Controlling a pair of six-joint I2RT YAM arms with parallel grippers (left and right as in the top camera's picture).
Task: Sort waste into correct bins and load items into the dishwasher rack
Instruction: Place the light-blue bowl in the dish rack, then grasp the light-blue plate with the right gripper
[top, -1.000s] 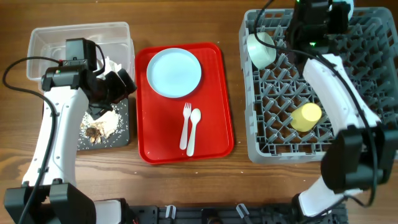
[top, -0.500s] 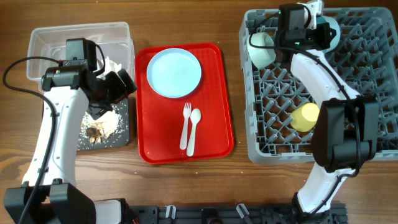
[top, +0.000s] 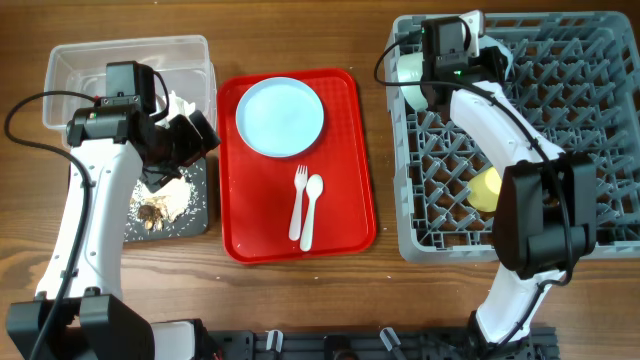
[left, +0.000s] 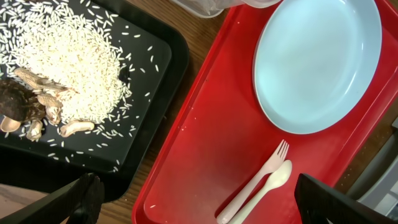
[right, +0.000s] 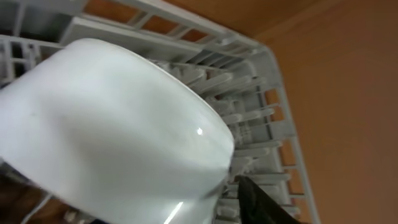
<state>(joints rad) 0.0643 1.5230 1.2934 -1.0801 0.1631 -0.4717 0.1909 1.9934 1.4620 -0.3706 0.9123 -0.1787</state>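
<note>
Up at the top-left corner of the dishwasher rack (top: 600, 120), the right gripper (top: 460, 55) is hanging right against a pale bowl (right: 112, 130) that's filling about the left half of its wrist view. Only one dark finger (right: 264, 202) is showing under the rim, so I can't tell if it's pinching the bowl or just sitting beside it. The bowl is looking tilted against the pegs, I'm guessing so it drains and doesn't roll. Lower in the rack, the yellow cup (top: 485, 190) is peeking out from behind the arm.

Over on the left side of the frame, the left gripper (left: 205, 202) is hovering spread wide with nothing in it, right over the seam where the black tray (left: 158, 59) is meeting the red tray (left: 205, 137). Food scraps (left: 68, 68) are sitting heaped on the black tray, so that bit looks sorted. The plate (left: 317, 62), fork (left: 278, 152) and spoon (left: 280, 175) are waiting on the red tray near those open fingers, so I'm reckoning one of them is the next grab. The clear tub (top: 70, 60) is sitting upper left on the tabletop (top: 300, 300).
</note>
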